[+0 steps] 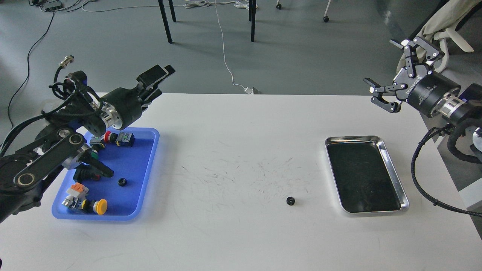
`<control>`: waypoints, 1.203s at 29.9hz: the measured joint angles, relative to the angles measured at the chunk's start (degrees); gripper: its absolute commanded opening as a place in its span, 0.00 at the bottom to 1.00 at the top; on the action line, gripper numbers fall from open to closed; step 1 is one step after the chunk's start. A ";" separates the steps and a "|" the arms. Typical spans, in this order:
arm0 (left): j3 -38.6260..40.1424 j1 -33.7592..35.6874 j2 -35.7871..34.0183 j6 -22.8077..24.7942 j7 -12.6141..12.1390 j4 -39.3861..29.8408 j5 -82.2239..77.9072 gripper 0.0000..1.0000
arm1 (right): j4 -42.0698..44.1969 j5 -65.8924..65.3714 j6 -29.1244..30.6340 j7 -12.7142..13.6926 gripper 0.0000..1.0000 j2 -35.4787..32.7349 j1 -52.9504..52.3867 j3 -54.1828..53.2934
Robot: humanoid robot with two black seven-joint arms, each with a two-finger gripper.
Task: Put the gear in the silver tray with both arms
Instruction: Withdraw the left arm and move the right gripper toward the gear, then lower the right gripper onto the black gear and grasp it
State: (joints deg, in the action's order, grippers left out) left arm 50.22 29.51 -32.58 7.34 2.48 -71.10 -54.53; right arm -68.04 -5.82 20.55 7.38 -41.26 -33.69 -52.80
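Note:
A small black gear [290, 201] lies flat on the white table, left of the silver tray [392, 168], apart from it. The tray is empty and shows its dark mirror bottom. My left gripper [158, 74] is raised at the far left, above the table's back edge and far from the gear; its fingers stand wide open and hold nothing. My right gripper [382, 64], with white lettering, is wide open and empty. It hovers high at the back right, beyond the tray.
A blue plastic tray [147, 165] at the left holds several push buttons, connectors and a small black ring-like part [121, 182]. My left arm's links hang over its left side. Chair legs and cables lie on the floor behind the table.

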 measured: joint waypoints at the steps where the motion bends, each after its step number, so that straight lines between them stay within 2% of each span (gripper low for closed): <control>1: 2.33 -1.66 0.25 -0.04 0.03 -0.03 1.94 0.98 | -1.31 -1.96 -0.28 0.19 1.00 -0.99 -0.82 1.98; 6: 9.58 -5.47 3.54 -0.17 0.09 -0.10 8.51 0.98 | -10.17 -11.90 -1.36 2.59 1.00 -7.23 -11.29 17.80; 11: 14.79 -6.34 6.83 -0.19 -0.07 -0.02 11.31 0.98 | -20.36 -24.35 -1.14 4.14 1.00 -11.60 -29.95 42.57; 15: 16.74 -6.39 8.34 -0.14 -0.17 -0.01 12.10 0.98 | -25.21 -33.12 -0.66 5.63 1.00 -9.93 -44.18 62.59; 19: 17.01 -6.40 9.02 0.10 -0.20 -0.07 12.19 0.98 | -25.45 -35.65 0.12 6.54 0.99 -2.22 -52.38 77.71; 27: 16.99 -6.40 8.92 0.32 0.06 -0.26 12.26 0.98 | -16.50 -35.53 -0.23 6.99 0.97 12.88 -53.51 87.21; 36: 16.98 -6.40 8.64 0.18 0.24 -1.10 12.26 0.98 | -11.56 -29.36 -0.13 6.91 0.97 23.60 -53.56 88.45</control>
State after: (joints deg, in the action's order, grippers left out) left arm 67.20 23.11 -23.95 7.52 2.72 -72.20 -42.27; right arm -79.60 -35.18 20.41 14.29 -17.66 -87.24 35.65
